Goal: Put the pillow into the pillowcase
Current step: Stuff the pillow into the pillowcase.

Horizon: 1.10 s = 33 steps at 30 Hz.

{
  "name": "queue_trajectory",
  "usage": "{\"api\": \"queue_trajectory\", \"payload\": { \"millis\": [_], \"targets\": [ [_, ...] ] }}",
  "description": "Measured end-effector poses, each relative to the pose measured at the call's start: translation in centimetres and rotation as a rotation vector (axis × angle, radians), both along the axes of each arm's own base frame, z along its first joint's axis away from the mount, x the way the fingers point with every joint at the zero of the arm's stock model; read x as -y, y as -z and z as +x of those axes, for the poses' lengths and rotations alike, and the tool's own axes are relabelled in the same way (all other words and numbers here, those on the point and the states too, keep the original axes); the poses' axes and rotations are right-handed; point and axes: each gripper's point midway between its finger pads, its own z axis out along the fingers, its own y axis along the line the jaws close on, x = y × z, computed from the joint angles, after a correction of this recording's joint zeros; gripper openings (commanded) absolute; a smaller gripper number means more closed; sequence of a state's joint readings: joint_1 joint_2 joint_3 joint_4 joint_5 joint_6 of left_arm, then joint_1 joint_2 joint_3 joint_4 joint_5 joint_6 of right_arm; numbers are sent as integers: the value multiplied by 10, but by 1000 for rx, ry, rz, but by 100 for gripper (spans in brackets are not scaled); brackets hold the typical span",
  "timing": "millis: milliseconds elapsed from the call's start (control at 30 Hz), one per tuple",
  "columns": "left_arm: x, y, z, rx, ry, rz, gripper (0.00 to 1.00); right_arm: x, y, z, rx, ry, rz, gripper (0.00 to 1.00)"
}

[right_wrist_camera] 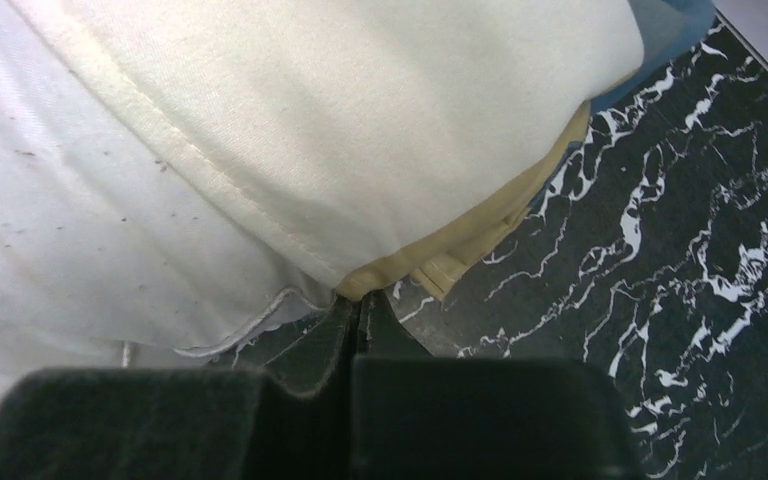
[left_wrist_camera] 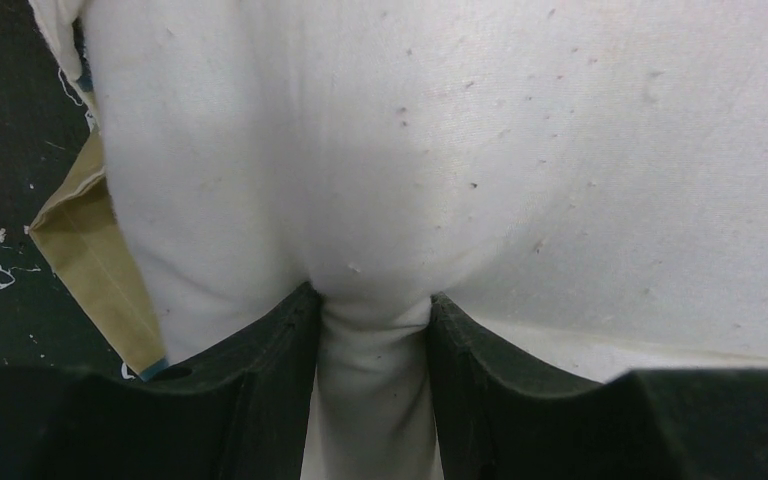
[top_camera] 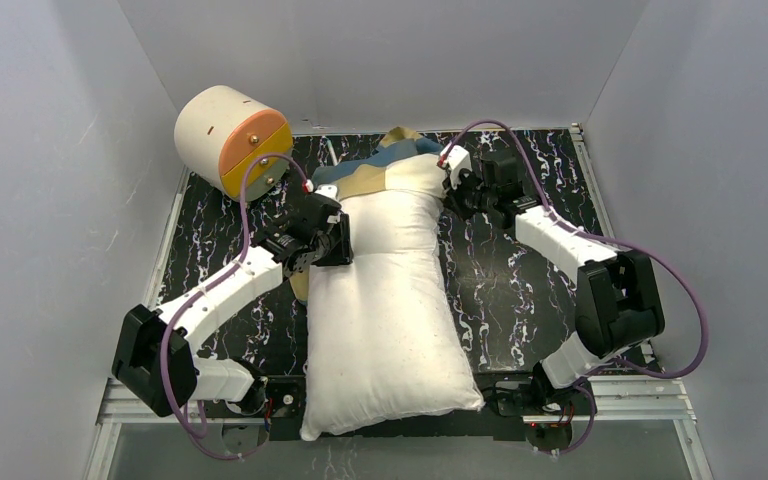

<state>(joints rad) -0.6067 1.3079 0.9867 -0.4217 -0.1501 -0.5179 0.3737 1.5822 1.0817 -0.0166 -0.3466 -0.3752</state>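
The white pillow [top_camera: 385, 310] lies lengthwise down the middle of the table, its far end inside the blue, tan and cream pillowcase [top_camera: 392, 168]. My left gripper [top_camera: 338, 238] is at the pillow's left side, shut on a fold of the pillow [left_wrist_camera: 370, 380]; a tan pillowcase edge [left_wrist_camera: 90, 260] shows beside it. My right gripper [top_camera: 457, 182] is at the pillowcase's right edge. In the right wrist view its jaws [right_wrist_camera: 358, 300] are closed on the tan hem [right_wrist_camera: 440, 255], below the cream panel [right_wrist_camera: 360, 120] and next to the bare pillow [right_wrist_camera: 60, 220].
A cream-and-orange cylinder [top_camera: 232, 140] stands at the back left corner. The black marbled mat [top_camera: 520, 290] covers the table, with grey walls on three sides and a metal rail [top_camera: 630, 395] along the near edge.
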Motion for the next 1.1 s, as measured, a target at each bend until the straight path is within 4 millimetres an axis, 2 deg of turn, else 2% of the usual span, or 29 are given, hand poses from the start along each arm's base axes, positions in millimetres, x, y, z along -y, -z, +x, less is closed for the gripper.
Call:
{"api": "queue_trajectory", "payload": {
  "millis": [133,233,367,500,633,733,800,867,933,1000,1100],
  "targets": [
    [1,4,1,3,-1,-10,39,7,3,-1,-17,42,-26,1],
    [1,8,1,3,-6,-14,39,1,1,-6,-47,27,16,1],
    [-1,12,0,-2,-13,-13,39,-14,-17,-18,-68,-25,153,1],
    [-3,13,0,-7,-19,-7,39,-15,-41,-28,-85,-58,260,1],
    [-4,16,-1,-9,-21,-4,39,-9,-42,-43,-110,-80,228,1],
    [-3,15,-1,-10,-17,-9,47,-2,-30,-54,-151,-78,177,1],
    [0,9,-1,-15,-2,-22,60,-1,-26,-56,-172,-67,180,1],
    [5,-4,-1,-18,25,-45,70,-2,-26,-57,-176,-46,216,1],
    [15,-28,2,-8,60,-88,76,-4,-25,-58,-177,-9,262,1],
    [25,-60,8,39,90,-124,79,-6,-24,-59,-186,23,295,1],
    [51,-127,21,167,151,-165,80,-17,-30,-58,-192,54,334,1]
  ]
}}
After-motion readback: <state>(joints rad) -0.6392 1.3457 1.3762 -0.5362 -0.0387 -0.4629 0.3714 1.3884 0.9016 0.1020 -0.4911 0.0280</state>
